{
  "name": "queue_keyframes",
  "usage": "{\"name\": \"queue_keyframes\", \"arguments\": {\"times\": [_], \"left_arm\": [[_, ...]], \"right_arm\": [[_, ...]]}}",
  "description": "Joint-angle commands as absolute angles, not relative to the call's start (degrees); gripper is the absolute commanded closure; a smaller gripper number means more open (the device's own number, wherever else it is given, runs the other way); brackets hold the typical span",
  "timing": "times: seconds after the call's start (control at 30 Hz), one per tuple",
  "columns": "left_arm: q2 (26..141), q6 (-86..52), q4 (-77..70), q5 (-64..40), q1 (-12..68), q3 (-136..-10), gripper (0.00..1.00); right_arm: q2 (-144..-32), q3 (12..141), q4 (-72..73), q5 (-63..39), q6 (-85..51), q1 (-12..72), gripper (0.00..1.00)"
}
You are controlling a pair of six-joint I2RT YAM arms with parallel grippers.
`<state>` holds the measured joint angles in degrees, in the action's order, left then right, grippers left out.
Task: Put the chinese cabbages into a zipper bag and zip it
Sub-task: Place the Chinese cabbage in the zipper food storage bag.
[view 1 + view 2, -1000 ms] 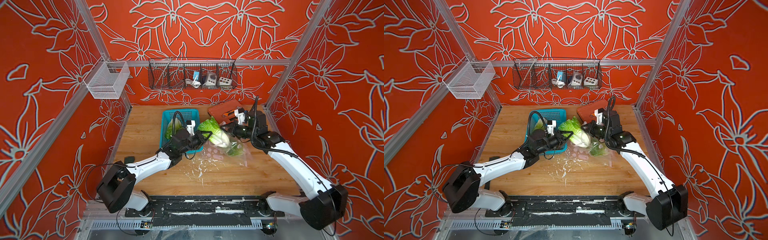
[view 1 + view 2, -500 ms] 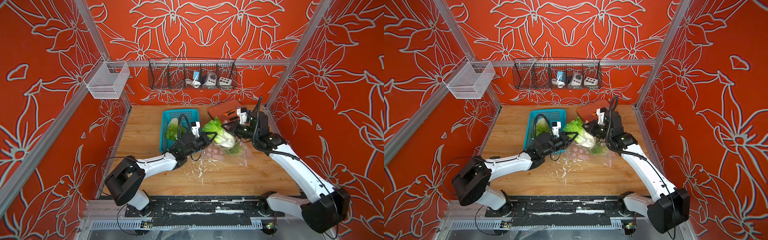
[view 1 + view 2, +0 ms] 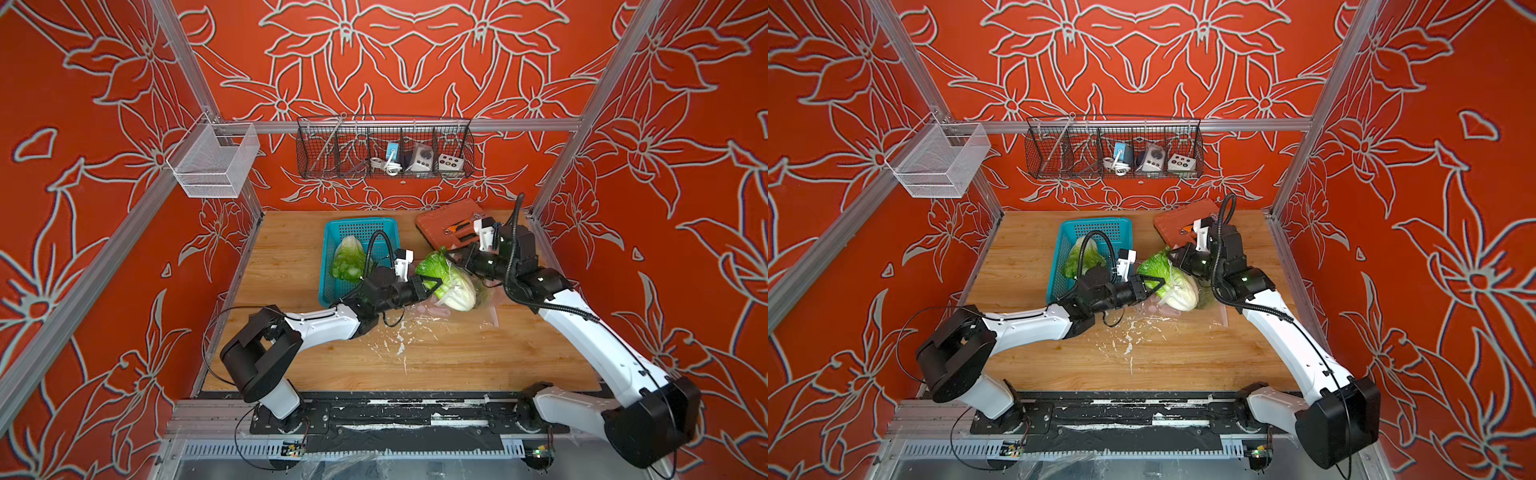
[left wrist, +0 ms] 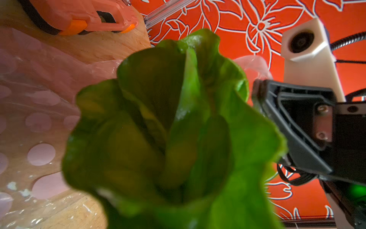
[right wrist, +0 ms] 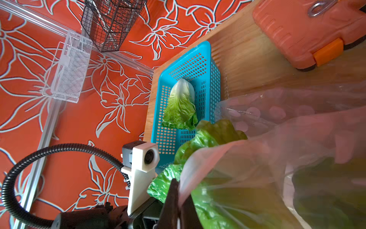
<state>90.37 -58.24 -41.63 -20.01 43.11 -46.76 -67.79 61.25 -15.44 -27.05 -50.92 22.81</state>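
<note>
One frilly cabbage (image 3: pixel 451 280), crinkly translucent bag (image 5: pixel 293 121)

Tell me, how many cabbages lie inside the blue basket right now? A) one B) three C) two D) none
A: one cabbage lies in the blue basket; the left hand holds a second cabbage at the zipper bag, pinched by the right hand.

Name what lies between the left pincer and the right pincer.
The chinese cabbage head: the left pincer grips its leaves while the right pincer pinches the zipper bag rim beside it. Both top views show this.
</note>
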Motion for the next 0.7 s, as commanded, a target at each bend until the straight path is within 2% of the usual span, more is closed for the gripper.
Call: {"name": "queue_keyframes", "arguments": {"times": [0.0, 0.07, 0.17, 0.3, 0.43, 0.67], "left_arm": [[86.8, -52.0, -39.5, -20.4, 44.5, -49.2, 0.88], [87.7, -48.2, -35.1, -20.4, 46.6, -51.8, 0.85], [92.1, -42.8, -25.4, -23.9, 48.8, -58.0, 0.74], [95.0, -36.5, -16.5, -28.3, 47.6, -62.6, 0.64], [94.1, -32.7, -16.6, -35.1, 45.9, -63.1, 0.53], [89.9, -33.4, -11.7, -34.9, 41.3, -62.4, 0.42]], "right_arm": [[-66.9, 61.8, -12.8, -25.7, -50.1, 23.0, 1.0], [-67.7, 63.0, -12.5, -26.7, -50.3, 23.0, 1.0], [-68.5, 63.7, -11.2, -27.9, -50.9, 23.0, 1.0], [-67.3, 62.8, -11.1, -27.0, -50.4, 23.0, 1.0], [-65.4, 61.8, -11.0, -25.8, -49.6, 22.9, 1.0], [-63.0, 61.1, -7.6, -26.0, -53.2, 22.4, 1.0]]}}
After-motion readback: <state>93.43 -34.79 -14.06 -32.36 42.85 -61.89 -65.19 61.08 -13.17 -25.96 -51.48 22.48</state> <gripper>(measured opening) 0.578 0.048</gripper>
